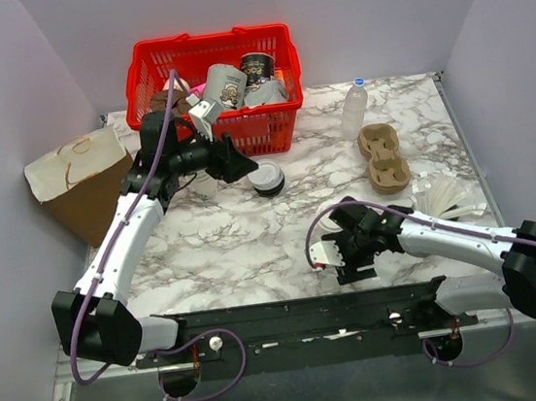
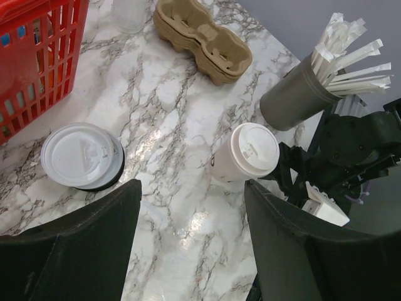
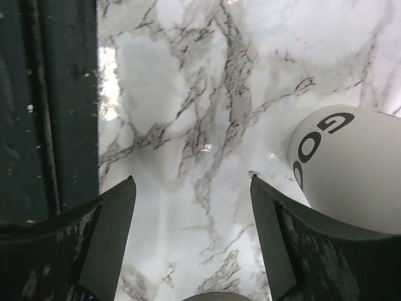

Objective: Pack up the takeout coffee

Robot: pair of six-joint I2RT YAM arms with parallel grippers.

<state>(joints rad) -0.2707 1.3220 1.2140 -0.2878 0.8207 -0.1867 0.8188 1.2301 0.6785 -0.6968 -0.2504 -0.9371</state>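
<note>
The takeout coffee [image 2: 247,153], a cream-white paper cup with a white lid, stands upright on the marble table near the front. In the top view the cup [image 1: 329,249] sits right at the tip of my right gripper [image 1: 346,261]. The right wrist view shows the cup's printed side [image 3: 344,166] just beyond the right finger and outside the jaws. My right gripper [image 3: 191,182] is open over bare marble. My left gripper [image 1: 239,160] is open and empty, hovering beside the red basket. From the left wrist, its fingers [image 2: 191,188] frame bare table, with the cup ahead.
The red basket [image 1: 209,39] at the back holds printed mugs. A stack of lids [image 1: 267,178] lies before it. A brown cup carrier [image 1: 384,157], a bottle [image 1: 354,107] and a grey straw holder [image 2: 294,97] stand to the right. A brown paper bag [image 1: 80,180] is at left.
</note>
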